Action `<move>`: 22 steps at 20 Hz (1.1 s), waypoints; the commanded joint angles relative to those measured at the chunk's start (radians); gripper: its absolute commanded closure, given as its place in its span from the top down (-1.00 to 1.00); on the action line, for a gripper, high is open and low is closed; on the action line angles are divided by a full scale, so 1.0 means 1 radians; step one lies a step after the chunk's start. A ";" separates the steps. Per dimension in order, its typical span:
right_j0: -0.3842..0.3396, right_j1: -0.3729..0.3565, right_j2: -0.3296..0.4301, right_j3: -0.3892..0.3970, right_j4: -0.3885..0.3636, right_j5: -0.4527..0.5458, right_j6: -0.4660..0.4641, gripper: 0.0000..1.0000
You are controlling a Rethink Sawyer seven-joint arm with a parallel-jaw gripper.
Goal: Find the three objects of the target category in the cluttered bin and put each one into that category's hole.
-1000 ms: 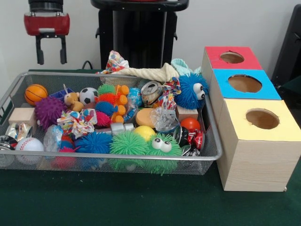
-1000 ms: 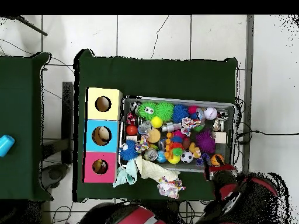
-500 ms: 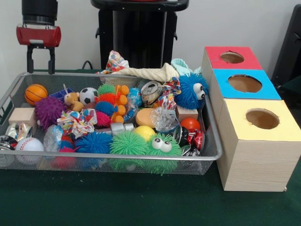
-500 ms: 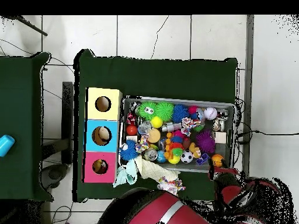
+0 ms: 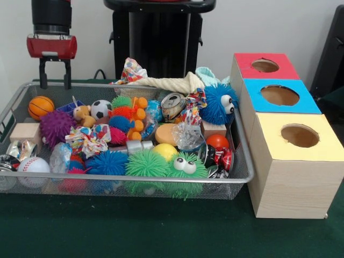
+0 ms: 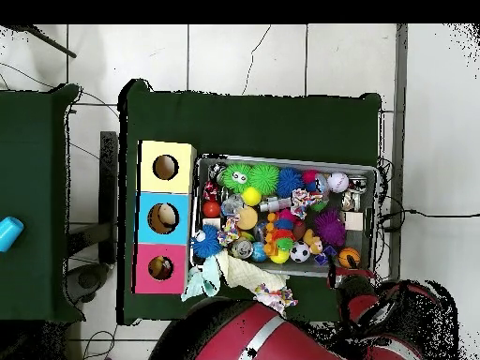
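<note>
My gripper (image 5: 54, 81) hangs open and empty over the far left corner of the wire bin (image 5: 134, 178), just above an orange basketball (image 5: 41, 106). The bin is packed with toys: a soccer ball (image 5: 100, 109), a baseball (image 5: 33, 164), a purple spiky ball (image 5: 55, 127), a green fuzzy toy with eyes (image 5: 166, 164), a blue fuzzy toy with eyes (image 5: 219, 102), a crushed can (image 5: 173, 105) and a red ball (image 5: 217, 141). To the right of the bin stand three boxes with holes: red (image 5: 265, 65), blue (image 5: 279, 95) and yellow (image 5: 299, 135).
A rope toy and patterned cloth (image 5: 161, 80) drape over the bin's far rim. A wooden block (image 5: 26, 131) lies at the bin's left side. In the overhead view the bin (image 6: 375, 187) sits right of the boxes (image 6: 164, 217), and my red arm (image 6: 375, 309) reaches in from below.
The gripper has shifted slightly right and a little lower toward the bin's corner. It stays open. Nothing in the bin has moved.
</note>
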 commanded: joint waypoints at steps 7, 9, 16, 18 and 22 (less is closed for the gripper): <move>0.047 -0.009 0.153 -0.050 -0.058 0.006 0.213 1.00; 0.049 -0.010 0.157 -0.052 -0.058 0.006 0.220 1.00; 0.026 0.003 0.180 -0.048 0.011 0.021 0.127 1.00; 0.015 0.012 0.186 -0.050 0.039 0.025 0.079 1.00; -0.019 0.040 0.208 -0.059 0.108 0.019 -0.011 1.00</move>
